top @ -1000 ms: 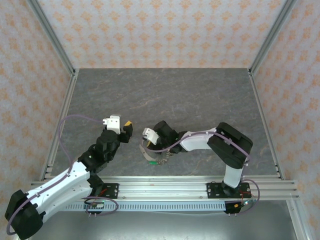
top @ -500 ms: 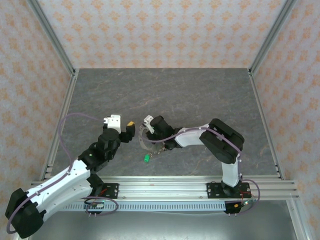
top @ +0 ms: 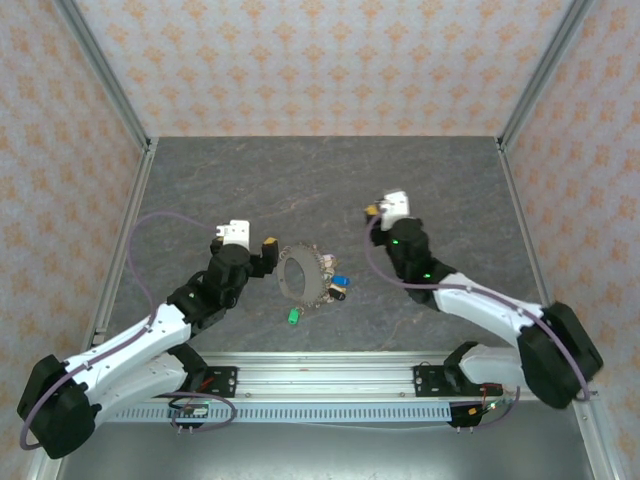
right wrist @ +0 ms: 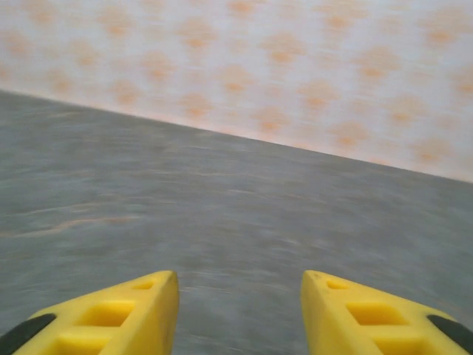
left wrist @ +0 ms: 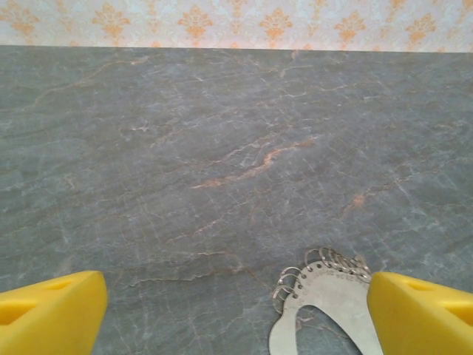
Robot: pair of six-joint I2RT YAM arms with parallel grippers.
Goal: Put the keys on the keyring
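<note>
At centre left the left fingers (top: 267,243) are standing wide apart, gripping nothing, just beside the keyring (top: 302,277), which is lying on the tabletop (top: 420,170) in the lower middle of the overhead frame. The keys (top: 341,281) are bunching against its right and lower edge, so the threading is looking largely done, though whether every key is hanging on a link I cannot tell. Right of centre, the right fingers (right wrist: 111,314) are gaping over bare tabletop, holding nothing.

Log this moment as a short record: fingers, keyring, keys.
left fingers: open, empty, keyring close by
right fingers: open, empty, apart from keyring
keyring: on table, not gripped
green key: at keyring's near side
blue key: at keyring's right
keys threaded: cannot tell
</note>
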